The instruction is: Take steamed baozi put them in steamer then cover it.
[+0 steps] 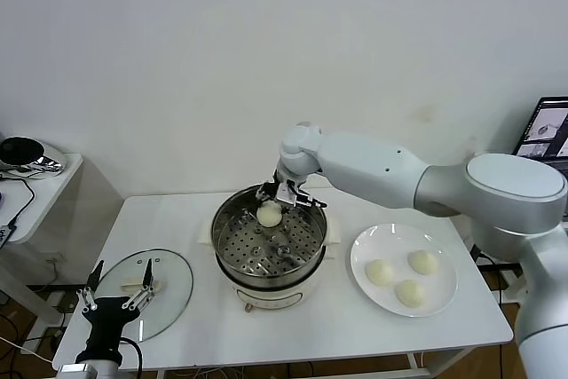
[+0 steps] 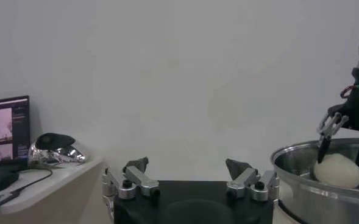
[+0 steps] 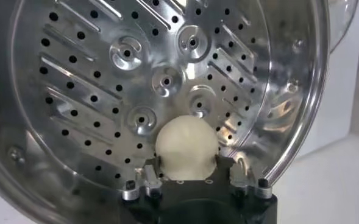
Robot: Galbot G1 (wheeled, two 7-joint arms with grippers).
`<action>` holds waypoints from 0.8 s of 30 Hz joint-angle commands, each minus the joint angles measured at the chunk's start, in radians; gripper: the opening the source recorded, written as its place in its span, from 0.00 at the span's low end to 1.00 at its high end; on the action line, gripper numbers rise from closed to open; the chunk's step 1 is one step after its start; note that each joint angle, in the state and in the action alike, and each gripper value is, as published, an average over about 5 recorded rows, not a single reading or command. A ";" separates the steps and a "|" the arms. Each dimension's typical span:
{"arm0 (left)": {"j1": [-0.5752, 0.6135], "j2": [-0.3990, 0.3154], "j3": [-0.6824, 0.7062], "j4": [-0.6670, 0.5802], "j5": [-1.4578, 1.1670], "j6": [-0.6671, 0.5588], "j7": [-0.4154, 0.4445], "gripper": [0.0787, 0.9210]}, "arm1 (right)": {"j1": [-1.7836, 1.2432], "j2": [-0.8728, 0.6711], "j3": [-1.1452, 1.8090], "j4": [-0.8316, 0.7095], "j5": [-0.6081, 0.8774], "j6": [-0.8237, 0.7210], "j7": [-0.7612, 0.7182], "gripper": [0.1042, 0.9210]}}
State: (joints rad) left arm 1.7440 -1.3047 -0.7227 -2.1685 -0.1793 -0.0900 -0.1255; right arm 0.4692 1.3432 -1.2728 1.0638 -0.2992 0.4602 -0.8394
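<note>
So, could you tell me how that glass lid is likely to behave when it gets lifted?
The cover is clear glass, so probably fragile and fairly heavy. Its smooth surface may be slippery; the cream handle looks the safest hold. Lying flat on the table, it seems unlikely to roll.

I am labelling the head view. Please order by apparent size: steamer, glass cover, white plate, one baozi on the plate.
1. Steamer
2. Glass cover and white plate: look alike, so unranked; the left tool hides part of the cover.
3. Baozi, clearly smallest.
</note>
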 commanded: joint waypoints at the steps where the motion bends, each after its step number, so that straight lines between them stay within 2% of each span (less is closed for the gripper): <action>1: -0.003 0.001 0.001 0.000 0.000 0.002 0.000 0.88 | 0.050 -0.017 -0.003 0.071 0.062 -0.005 -0.001 0.86; 5: -0.006 0.008 0.001 -0.009 -0.002 0.012 0.000 0.88 | 0.192 -0.126 -0.056 0.280 0.369 -0.283 -0.089 0.88; 8: -0.006 0.019 -0.004 -0.018 -0.009 0.020 -0.001 0.88 | 0.285 -0.258 -0.084 0.428 0.492 -0.530 -0.126 0.88; 13: -0.006 0.034 -0.007 -0.020 -0.014 0.026 -0.004 0.88 | 0.365 -0.499 -0.116 0.594 0.590 -0.814 -0.107 0.88; 17: -0.010 0.043 0.000 -0.014 -0.011 0.026 -0.004 0.88 | 0.357 -0.693 -0.136 0.704 0.613 -0.952 -0.076 0.88; 20: -0.012 0.048 0.008 -0.015 -0.005 0.027 -0.003 0.88 | 0.327 -0.825 -0.141 0.758 0.584 -0.993 -0.073 0.88; 24: -0.012 0.049 0.015 -0.020 0.002 0.029 -0.003 0.88 | 0.278 -0.906 -0.153 0.776 0.536 -0.992 -0.077 0.88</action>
State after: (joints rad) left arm 1.7322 -1.2608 -0.7100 -2.1888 -0.1775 -0.0630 -0.1291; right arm 0.7284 0.6734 -1.4002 1.6831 0.1790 -0.3356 -0.9186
